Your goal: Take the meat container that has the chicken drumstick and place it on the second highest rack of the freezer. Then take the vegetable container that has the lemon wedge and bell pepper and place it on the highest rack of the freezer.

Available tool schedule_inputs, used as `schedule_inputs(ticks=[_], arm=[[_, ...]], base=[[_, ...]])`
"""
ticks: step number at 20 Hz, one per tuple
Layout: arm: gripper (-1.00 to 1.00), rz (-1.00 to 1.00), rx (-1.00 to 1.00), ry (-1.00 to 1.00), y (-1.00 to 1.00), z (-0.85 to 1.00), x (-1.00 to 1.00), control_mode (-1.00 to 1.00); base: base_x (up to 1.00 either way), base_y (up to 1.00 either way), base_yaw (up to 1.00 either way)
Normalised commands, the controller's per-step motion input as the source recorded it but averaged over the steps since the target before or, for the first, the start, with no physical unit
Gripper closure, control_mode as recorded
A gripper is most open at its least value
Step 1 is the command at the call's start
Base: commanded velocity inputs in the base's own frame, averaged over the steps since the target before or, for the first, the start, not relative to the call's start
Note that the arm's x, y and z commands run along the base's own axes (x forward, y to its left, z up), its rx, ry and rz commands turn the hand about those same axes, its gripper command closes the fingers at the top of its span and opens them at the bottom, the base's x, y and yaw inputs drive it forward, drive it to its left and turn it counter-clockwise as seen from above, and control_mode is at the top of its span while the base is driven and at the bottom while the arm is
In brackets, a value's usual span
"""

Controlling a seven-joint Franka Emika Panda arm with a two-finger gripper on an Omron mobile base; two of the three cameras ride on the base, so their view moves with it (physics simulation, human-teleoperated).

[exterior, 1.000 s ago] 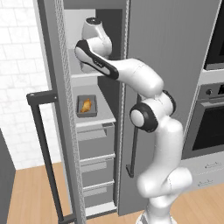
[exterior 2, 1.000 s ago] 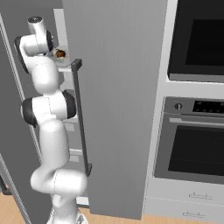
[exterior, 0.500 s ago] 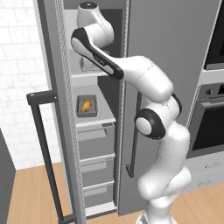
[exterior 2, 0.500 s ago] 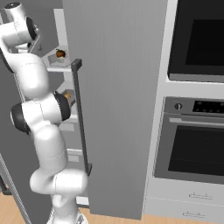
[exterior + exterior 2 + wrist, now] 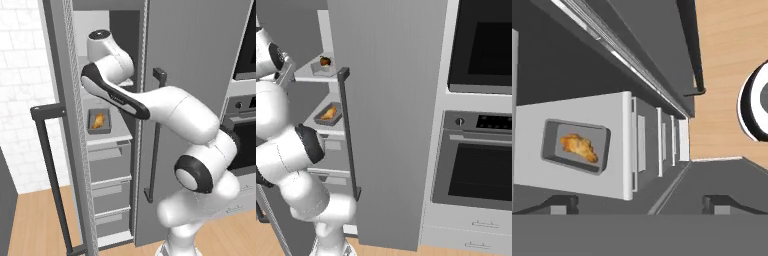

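Note:
The freezer (image 5: pixel 200 60) stands open. On its second highest rack (image 5: pixel 619 145) lies the grey meat container (image 5: pixel 574 146) with the golden chicken drumstick (image 5: pixel 99 120) in it, also seen in the right base view as the meat container (image 5: pixel 329 114). One rack higher sits the vegetable container (image 5: pixel 323 65) with the red bell pepper (image 5: pixel 325 61); the lemon wedge is too small to make out. My gripper (image 5: pixel 641 204) hangs above and in front of the racks, pointing down, open, with nothing between its fingers.
The open freezer door with its dark bar handle (image 5: pixel 50 165) stands at the left. Grey drawers (image 5: pixel 110 165) fill the space under the racks. A built-in oven (image 5: pixel 481 170) is to the right, wooden floor (image 5: pixel 732 60) below.
The jaws have spread wider. The arm has drawn back from the top rack, swinging up and then settling lower, nearer the camera. Both containers stay on their racks.

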Motion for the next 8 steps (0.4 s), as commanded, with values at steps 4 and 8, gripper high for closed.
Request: schedule_inputs(ticks=[4,8], arm=[[-1.00,0.14,0.00,-0.01,-0.49,-0.99,-1.00,-1.00],[-1.00,0.26,0.00,0.00,-0.66,-0.80,-1.00,-1.00]], base=[[0.00,0.00,0.00],[0.00,0.00,0.00]])
